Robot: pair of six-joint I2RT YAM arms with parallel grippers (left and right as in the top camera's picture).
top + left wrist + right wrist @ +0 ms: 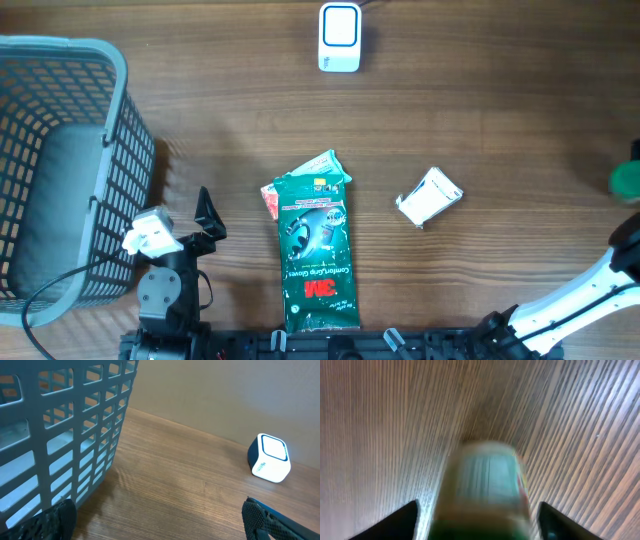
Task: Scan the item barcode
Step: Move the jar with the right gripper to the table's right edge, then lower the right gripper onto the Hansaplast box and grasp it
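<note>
A green cylindrical item [487,490], blurred, lies between my right gripper's [477,512] dark fingers [402,520] in the right wrist view, with bare table showing in a gap on each side, so the jaws stand open around it. Overhead, only a green patch of that item [625,180] shows at the right edge, above the white right arm [590,290]. The white scanner [339,38] stands at the far middle of the table and appears as the scanner [269,458] in the left wrist view. My left gripper [180,220] stands wide open beside the basket, with nothing between its fingers [257,520].
A grey lattice basket [110,150] fills the left side, close to my left gripper. A green 3M glove pack [318,255] lies in the middle front over a smaller packet [318,170]. A small white packet [429,197] lies to its right.
</note>
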